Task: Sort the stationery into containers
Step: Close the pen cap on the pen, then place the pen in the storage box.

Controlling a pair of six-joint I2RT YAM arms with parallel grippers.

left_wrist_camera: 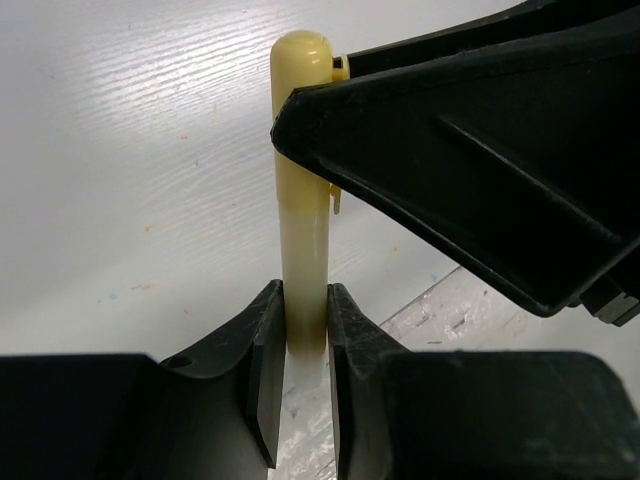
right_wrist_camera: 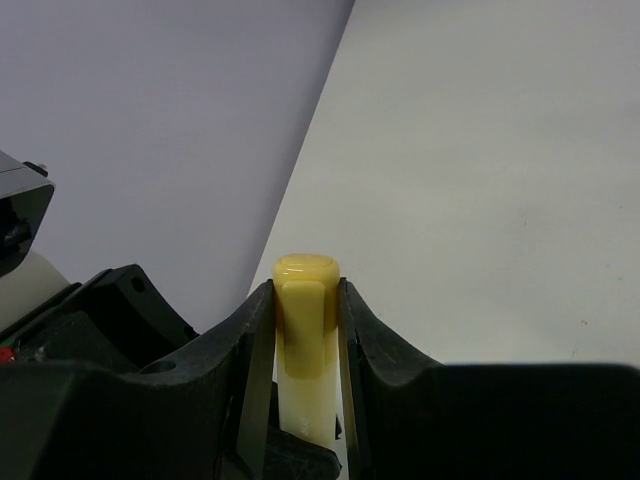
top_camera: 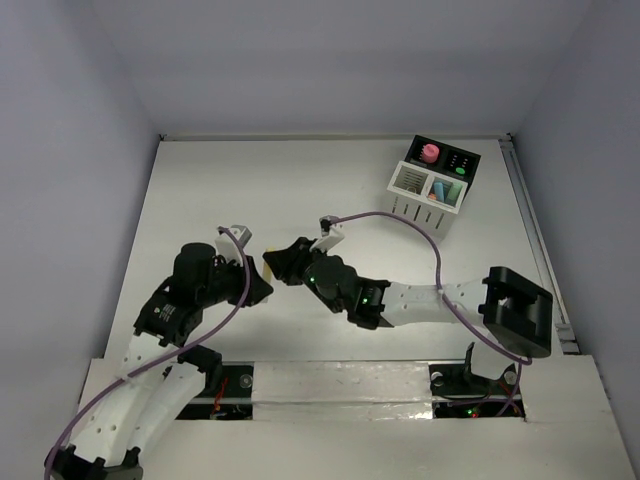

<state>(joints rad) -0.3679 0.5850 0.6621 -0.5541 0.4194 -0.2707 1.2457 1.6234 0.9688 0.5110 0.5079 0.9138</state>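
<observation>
The left hand is clamping the yellow pen's pale barrel and the right hand is clamping its cap, over the middle of the surface. One hand should be releasing only while the other is gripping firmly (likely a handover). Pale walls are enclosing the surface, and the boxes are sitting close together.

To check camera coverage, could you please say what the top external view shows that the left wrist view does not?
Top external only: the containers at the table's far right. Both: the yellow pen, pale barrel in the left gripper, cap in the right gripper, and the two grippers meeting above the table.
</observation>
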